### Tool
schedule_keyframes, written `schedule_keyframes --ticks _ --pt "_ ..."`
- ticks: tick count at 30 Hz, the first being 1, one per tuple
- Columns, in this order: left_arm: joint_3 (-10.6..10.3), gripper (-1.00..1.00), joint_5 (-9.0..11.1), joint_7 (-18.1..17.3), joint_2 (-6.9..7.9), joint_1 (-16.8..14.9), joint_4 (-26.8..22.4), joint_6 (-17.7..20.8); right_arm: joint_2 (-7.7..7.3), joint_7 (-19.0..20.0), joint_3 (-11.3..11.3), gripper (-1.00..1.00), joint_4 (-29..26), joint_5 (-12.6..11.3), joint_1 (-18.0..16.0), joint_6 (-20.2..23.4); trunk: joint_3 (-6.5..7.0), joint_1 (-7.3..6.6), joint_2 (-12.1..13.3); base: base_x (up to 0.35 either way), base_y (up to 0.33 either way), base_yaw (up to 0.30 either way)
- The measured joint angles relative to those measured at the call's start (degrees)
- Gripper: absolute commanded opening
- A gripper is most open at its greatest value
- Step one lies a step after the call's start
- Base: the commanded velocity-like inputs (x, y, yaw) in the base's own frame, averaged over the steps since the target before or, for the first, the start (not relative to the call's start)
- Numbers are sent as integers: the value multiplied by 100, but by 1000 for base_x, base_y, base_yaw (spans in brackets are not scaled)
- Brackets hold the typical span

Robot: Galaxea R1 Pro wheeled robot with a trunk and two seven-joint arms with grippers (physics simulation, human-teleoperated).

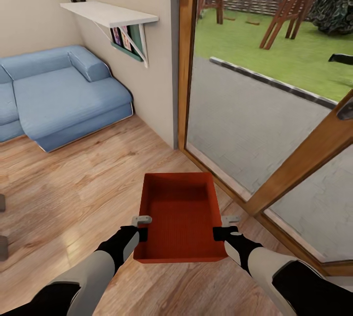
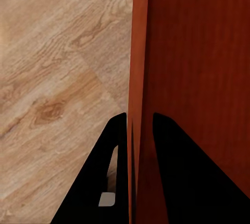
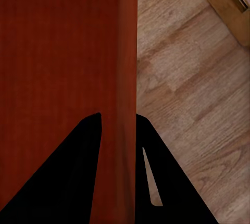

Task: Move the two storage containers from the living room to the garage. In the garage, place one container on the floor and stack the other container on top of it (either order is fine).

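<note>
The storage container (image 1: 179,215) is held level, long axis pointing ahead; left gripper (image 1: 142,234) and right gripper (image 1: 219,233) fingers are clamped on its side walls.

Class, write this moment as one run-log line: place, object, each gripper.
place: living room, by glass door | object: storage container held above wood floor | left gripper: shut on left wall | right gripper: shut on right wall

The matt, finely ribbed storage container (image 1: 179,208) hangs over a glossy wood plank floor (image 1: 73,193).
</note>
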Motion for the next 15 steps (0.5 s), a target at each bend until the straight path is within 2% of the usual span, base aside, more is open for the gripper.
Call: schedule_keyframes --ticks 4,15 --pt "3 -100 -2 3 -4 -1 -1 0 -5 8 1 -100 0 1 -2 1 72 -87 160 0 0 0" --pt "-2 -100 3 7 -5 -2 1 0 -7 10 -5 -100 -2 4 1 0 72 -88 162 0 0 0"
